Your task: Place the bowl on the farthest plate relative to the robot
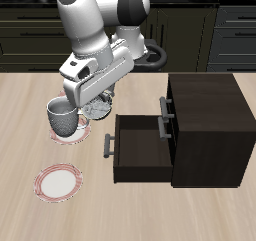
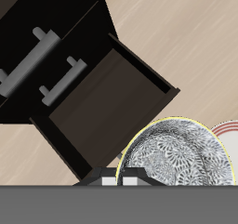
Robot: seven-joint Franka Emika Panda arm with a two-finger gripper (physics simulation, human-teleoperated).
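The dark wooden cabinet (image 1: 205,130) is a boxy, matte brown-black block with three drawers, each carrying a grey bar handle; its lowest drawer (image 1: 138,145) stands pulled out, a shallow rectangular tray with nothing visible inside. The table (image 1: 30,95) under it has a pale wood-grain surface.

Beside the open drawer, on the side away from the cabinet body, the gripper (image 1: 97,109) hangs from the glossy white and grey arm. In the wrist view the bowl (image 2: 178,155) sits right under the fingers, round and shallow, its inside covered by a dense dark speckled pattern on whitish-grey with a pale rim. The fingers reach the bowl's rim and are clamped on it.

A grey ribbed mug (image 1: 62,115) stands a little farther from the cabinet than the gripper, resting on something flat and white. Only one plate (image 1: 57,182) shows plainly: flat, round, white with a pinkish-red ringed rim, lying nearer the table's front edge than the mug. A sliver of pinkish rim (image 2: 226,128) shows just past the bowl in the wrist view.
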